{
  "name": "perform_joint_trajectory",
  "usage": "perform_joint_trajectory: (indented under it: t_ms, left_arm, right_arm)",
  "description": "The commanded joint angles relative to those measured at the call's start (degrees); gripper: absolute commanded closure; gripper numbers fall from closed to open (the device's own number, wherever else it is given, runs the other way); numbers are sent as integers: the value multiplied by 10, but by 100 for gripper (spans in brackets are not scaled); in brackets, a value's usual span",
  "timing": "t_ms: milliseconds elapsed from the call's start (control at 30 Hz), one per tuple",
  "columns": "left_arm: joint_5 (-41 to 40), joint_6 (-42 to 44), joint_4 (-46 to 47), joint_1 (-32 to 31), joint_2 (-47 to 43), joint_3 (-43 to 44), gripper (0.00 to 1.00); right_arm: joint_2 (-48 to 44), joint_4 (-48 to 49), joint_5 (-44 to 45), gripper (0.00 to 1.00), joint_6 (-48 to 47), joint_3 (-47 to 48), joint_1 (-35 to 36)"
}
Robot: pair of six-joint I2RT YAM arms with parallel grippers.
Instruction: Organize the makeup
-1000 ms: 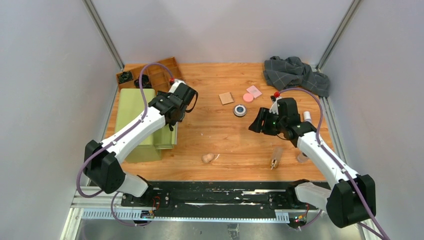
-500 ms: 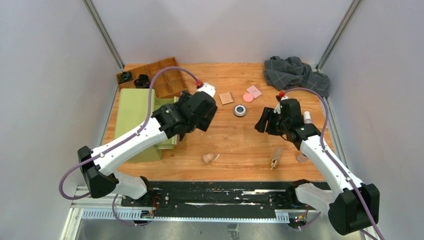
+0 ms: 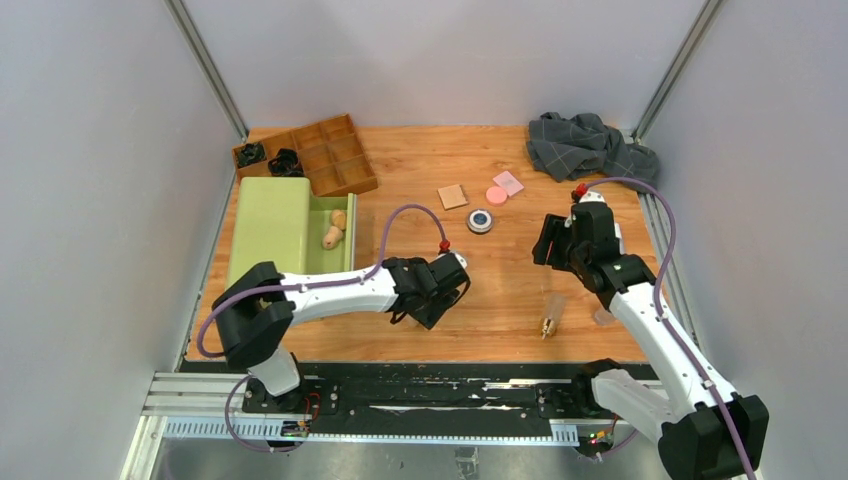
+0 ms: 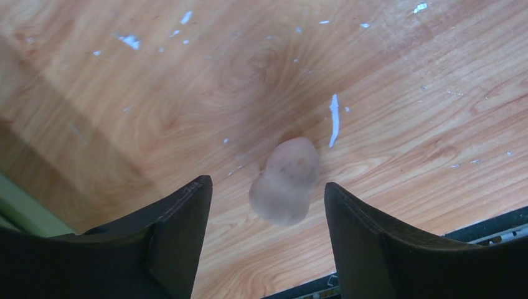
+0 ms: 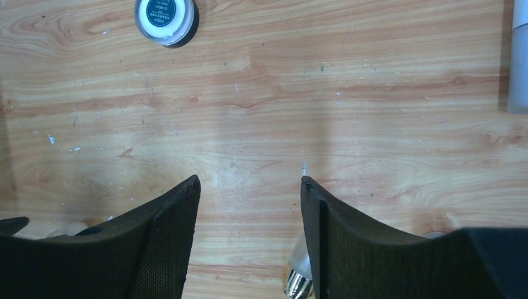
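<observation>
Left gripper hangs with jaws spread over the beige sponge (lying on the table, near edge); right gripper, jaws likewise apart, hovers near-right of the round compact

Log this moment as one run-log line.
left gripper: open, above beige sponge | right gripper: open, empty, over bare table | round compact: lying apart from both

I see the beige sponge lying on the tabletop near its front edge. The round black-silver compact sits face up mid-table, with the tan square pad, pink disc and pink square pad clustered just behind it.
</observation>
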Motion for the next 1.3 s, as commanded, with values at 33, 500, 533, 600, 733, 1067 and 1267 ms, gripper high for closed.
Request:
perform_joint_trajectory:
  t_ms: [33, 500, 533, 600, 733, 1067, 1267]
  left_arm:
    - [43, -7, 56, -1, 59, -7, 41]
    - [-90, 3, -99, 35, -80, 96, 77]
    - [-94, 5, -109, 56, -94, 108, 77]
    - [-100, 5, -120, 96, -123, 123, 77]
    - [-117, -15, -133, 177, -184, 124, 78]
    - [-144, -61, -154, 311, -268, 38, 62]
    - [-142, -54, -130, 312, -305, 25, 15]
  right_arm:
    - [5, -12, -6, 40, -13, 21, -9]
    - [15, -5, -41, 43, -1, 24, -9]
    - [14, -5, -45, 43, 3, 24, -9]
    - [12, -5, -55, 43, 7, 25, -9]
    - [1, -5, -57, 43, 13, 20, -9]
    - [5, 0, -73, 43, 27, 2, -9]
    - [0, -2, -80, 43, 25, 1, -9]
